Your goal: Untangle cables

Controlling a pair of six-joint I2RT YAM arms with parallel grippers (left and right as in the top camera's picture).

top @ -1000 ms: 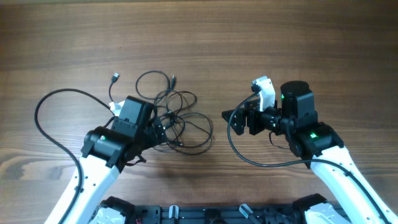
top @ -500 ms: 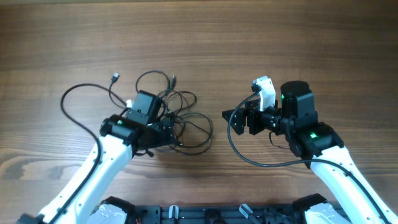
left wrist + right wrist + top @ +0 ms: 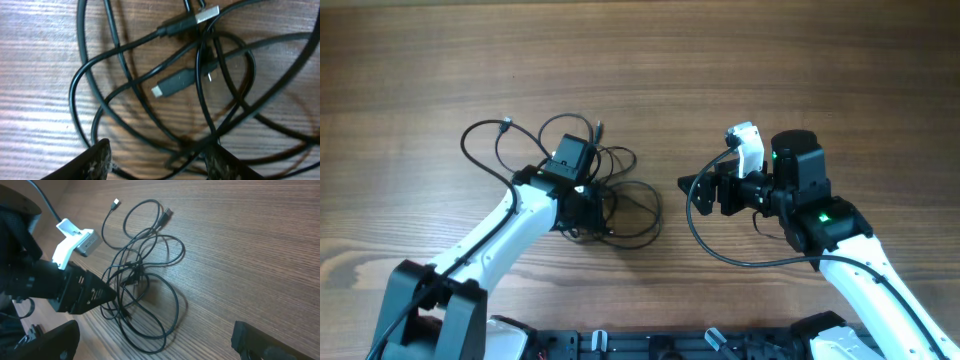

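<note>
The cables [image 3: 625, 195] are thin black wires bunched in loose overlapping loops left of the table's middle. Two plug ends [image 3: 599, 128] lie at the far side of the bunch. My left gripper [image 3: 588, 210] is low over the bunch's left part. In the left wrist view its fingers [image 3: 160, 162] are open and straddle several strands, with a silver-tipped plug [image 3: 200, 17] and a small flat plug [image 3: 170, 85] just ahead. My right gripper [image 3: 688, 193] is open and empty, to the right of the bunch. The right wrist view shows the cables [image 3: 145, 280] ahead of its open fingers [image 3: 155, 345].
The left arm's own thick black cable [image 3: 470, 150] arcs out over the wood to the left of the bunch. The right arm's thick cable [image 3: 720, 255] loops below its gripper. The table [image 3: 770, 60] is brown wood.
My left arm has moved down and slightly to the right, bringing its gripper onto the bunch. Its thick cable loop shifted right with it. The right arm has not moved.
</note>
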